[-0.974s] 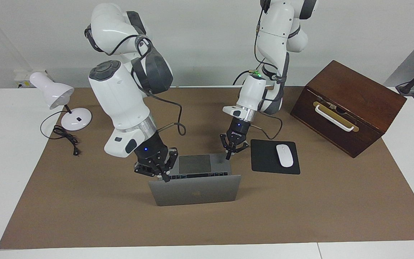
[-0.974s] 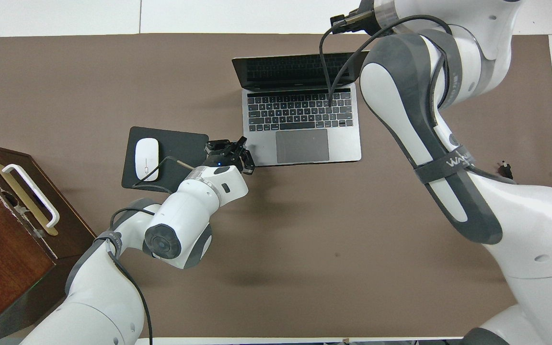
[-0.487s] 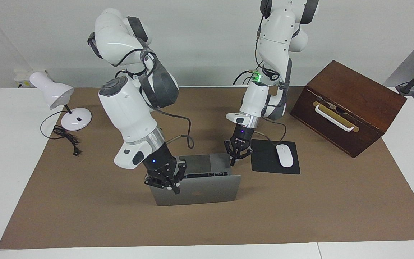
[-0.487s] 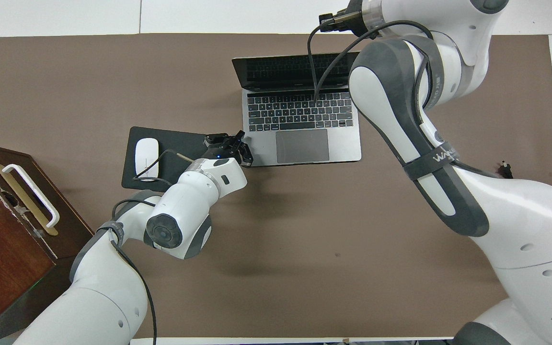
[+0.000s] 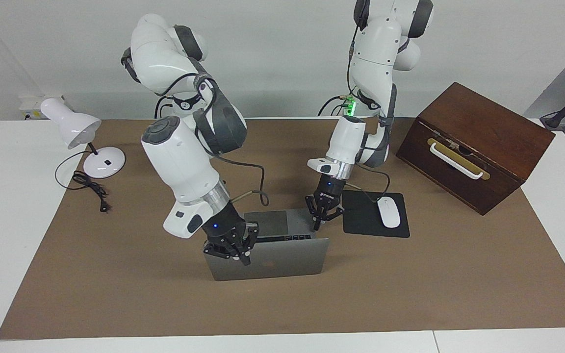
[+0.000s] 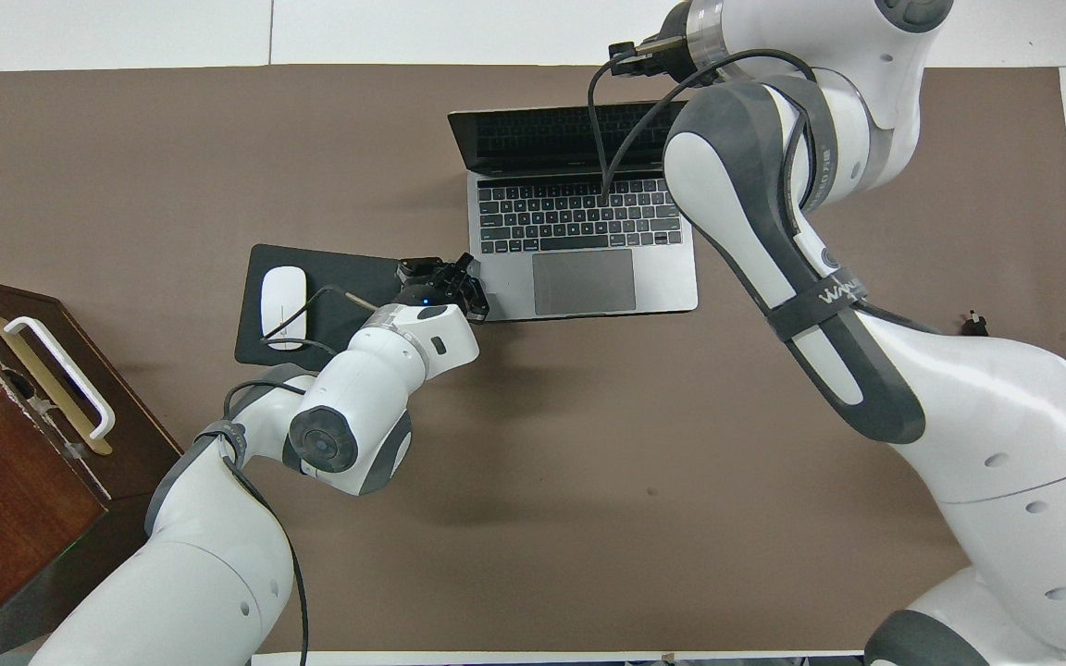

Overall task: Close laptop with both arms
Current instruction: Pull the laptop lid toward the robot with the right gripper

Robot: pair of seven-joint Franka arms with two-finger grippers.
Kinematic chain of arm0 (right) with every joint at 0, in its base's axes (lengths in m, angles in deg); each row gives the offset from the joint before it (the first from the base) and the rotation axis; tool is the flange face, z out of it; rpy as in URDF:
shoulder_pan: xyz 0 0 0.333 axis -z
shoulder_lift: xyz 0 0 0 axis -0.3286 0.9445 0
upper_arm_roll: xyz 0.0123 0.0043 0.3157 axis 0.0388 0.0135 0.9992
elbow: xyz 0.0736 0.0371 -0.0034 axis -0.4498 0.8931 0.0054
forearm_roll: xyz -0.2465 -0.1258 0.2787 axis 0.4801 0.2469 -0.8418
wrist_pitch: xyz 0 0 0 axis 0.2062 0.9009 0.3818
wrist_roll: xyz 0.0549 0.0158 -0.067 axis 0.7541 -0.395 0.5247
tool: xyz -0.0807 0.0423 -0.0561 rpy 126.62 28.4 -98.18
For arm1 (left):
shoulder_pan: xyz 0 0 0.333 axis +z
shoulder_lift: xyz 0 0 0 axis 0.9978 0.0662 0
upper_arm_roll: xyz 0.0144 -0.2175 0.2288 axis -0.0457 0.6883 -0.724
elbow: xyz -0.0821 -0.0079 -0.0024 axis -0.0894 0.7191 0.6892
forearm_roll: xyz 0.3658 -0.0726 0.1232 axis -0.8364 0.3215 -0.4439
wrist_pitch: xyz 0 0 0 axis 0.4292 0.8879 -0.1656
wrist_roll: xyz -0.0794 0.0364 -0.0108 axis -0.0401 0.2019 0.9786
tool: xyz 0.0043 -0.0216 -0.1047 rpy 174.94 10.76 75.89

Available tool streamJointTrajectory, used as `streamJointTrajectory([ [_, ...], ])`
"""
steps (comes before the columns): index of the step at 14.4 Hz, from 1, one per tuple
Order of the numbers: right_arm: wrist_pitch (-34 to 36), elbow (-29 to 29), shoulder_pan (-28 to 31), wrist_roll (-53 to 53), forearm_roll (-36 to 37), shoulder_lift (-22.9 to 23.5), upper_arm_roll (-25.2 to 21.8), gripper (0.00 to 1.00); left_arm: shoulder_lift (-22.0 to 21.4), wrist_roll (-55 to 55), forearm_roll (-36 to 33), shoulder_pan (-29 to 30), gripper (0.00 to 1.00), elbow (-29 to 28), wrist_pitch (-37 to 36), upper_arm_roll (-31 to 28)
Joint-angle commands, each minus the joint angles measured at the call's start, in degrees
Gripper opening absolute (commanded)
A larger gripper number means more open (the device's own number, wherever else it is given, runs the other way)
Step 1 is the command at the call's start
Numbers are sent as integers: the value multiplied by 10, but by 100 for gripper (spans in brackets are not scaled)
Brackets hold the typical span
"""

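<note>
The silver-grey laptop [image 5: 282,262] stands open in the middle of the brown mat, lid upright, its back toward the facing camera. Its keyboard and trackpad show in the overhead view [image 6: 579,277]. My right gripper [image 5: 243,257] is shut and sits at the lid's top edge, against the lid's outer face at the corner toward the right arm's end. In the overhead view the arm hides only part of it. My left gripper [image 5: 317,225] is shut and points down at the base's corner beside the mouse pad; it also shows in the overhead view [image 6: 475,308].
A black mouse pad [image 5: 361,220] with a white mouse [image 5: 388,212] lies beside the laptop toward the left arm's end. A brown wooden box [image 5: 478,142] stands at that end. A white desk lamp [image 5: 74,128] and its cable [image 5: 89,189] are at the right arm's end.
My right gripper has moved slightly along the lid's top edge and down. My left gripper has shifted slightly at the base corner. The lid's angle looks unchanged.
</note>
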Motion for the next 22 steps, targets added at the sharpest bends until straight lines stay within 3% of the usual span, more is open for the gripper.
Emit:
streamJointTrajectory([
  [1,-11,-9,4,-9,7,13,10,0,9,-14,-11,6,0,-1,12,1],
  [10,0,-6,5,-14,-5,17,13,0,0,-12,21,-10,0,6,13,3],
  [14,12,0,7,-34,-51,16,13,0,-1,-12,38,-25,0,6,13,2],
  [22,48,3,8,-38,-50,16,12,0,-2,-30,36,-38,0,-27,13,0],
])
